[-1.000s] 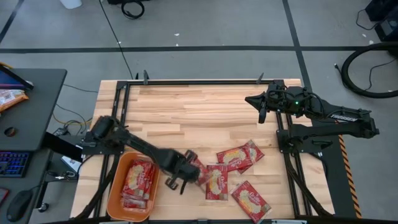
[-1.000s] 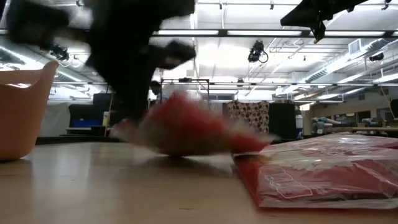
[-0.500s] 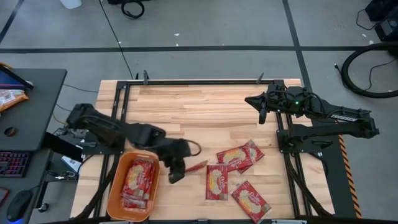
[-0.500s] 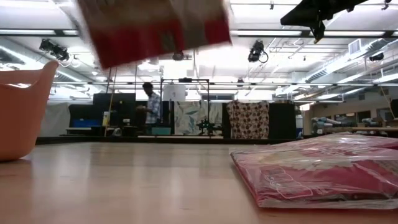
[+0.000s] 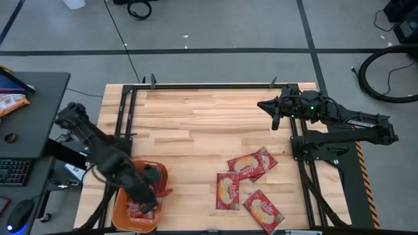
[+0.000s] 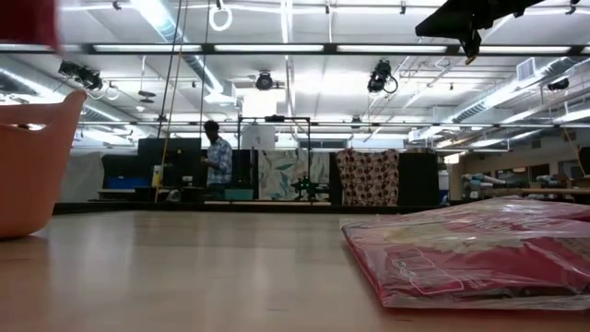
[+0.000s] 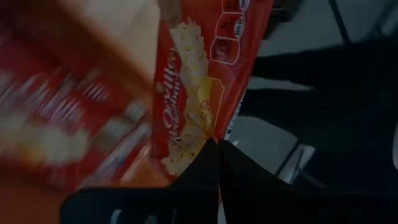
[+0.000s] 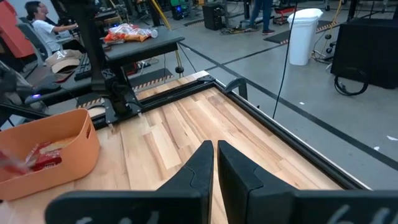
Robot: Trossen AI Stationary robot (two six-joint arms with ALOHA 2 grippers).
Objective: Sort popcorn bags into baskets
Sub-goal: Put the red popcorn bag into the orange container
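My left gripper is over the orange bin near the table's near-left corner, shut on a red popcorn bag. More red bags lie inside the bin. Several others lie flat on the wood at near right: an overlapping pair, one and one. The low view shows the bin's wall and one lying bag. My right gripper waits shut, high over the far right of the table. My left gripper pinches the popcorn bag between its two fingers at one edge, beside the cream popcorn picture. The bag reaches away from the fingertips and is lifted clear above the bin. In the high view only a thin red strip of it shows.
A black metal frame runs round the wooden table. A side table at left carries an orange-and-white snack packet and a keyboard. Bare wood fills the middle and far half of the table. People show in the room beyond.
My left gripper, shut on a bag among those lying at the table's near middle, has lifted it clear of the wood and carried it toward the table's left edge, ending over the orange bin. The other bags have stayed where they lay.
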